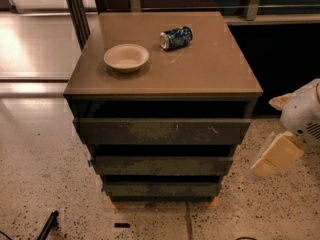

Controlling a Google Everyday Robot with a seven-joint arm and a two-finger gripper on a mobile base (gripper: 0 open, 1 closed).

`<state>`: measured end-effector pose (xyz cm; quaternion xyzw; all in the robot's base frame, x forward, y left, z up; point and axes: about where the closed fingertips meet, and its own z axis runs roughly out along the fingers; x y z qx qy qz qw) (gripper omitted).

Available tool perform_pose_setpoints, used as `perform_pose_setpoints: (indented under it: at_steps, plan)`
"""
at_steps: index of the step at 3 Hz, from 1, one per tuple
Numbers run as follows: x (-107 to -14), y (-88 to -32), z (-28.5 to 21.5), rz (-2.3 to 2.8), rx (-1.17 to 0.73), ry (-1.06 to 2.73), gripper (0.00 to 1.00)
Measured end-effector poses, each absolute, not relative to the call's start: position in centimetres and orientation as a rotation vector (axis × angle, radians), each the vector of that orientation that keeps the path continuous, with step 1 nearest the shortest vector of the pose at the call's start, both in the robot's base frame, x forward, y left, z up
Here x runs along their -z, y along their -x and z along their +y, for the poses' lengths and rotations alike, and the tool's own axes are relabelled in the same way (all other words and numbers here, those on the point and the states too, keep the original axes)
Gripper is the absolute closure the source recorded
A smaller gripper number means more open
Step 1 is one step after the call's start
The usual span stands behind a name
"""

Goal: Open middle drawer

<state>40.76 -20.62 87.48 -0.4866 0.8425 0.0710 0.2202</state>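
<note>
The drawer cabinet (162, 84) stands in the middle of the camera view with three dark fronts stacked one under the other. The middle drawer (162, 165) is the second front, dark grey-brown and scuffed, without a handle; it sits nearly in line with the others. The top front (162, 130) has pale scratches and stands out a little. The bottom front (162, 189) looks narrowest. My gripper (276, 156), cream-coloured on a white arm (305, 114), hangs at the right edge, beside the cabinet at about the height of the middle drawer, apart from it.
A pale bowl (126, 57) and a blue can (176, 38) lying on its side rest on the cabinet top. A railing runs behind. A speckled floor (45, 174) surrounds the cabinet, with a dark object (47, 225) at the lower left.
</note>
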Motion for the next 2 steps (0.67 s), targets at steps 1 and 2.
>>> perform_pose_setpoints:
  at_steps: [1, 2]
  plan:
    - [-84.0, -40.4, -19.5, 2.358, -0.190, 1.306, 0.00]
    - [-81.3, -42.5, -19.7, 2.361, -0.192, 1.426, 0.00]
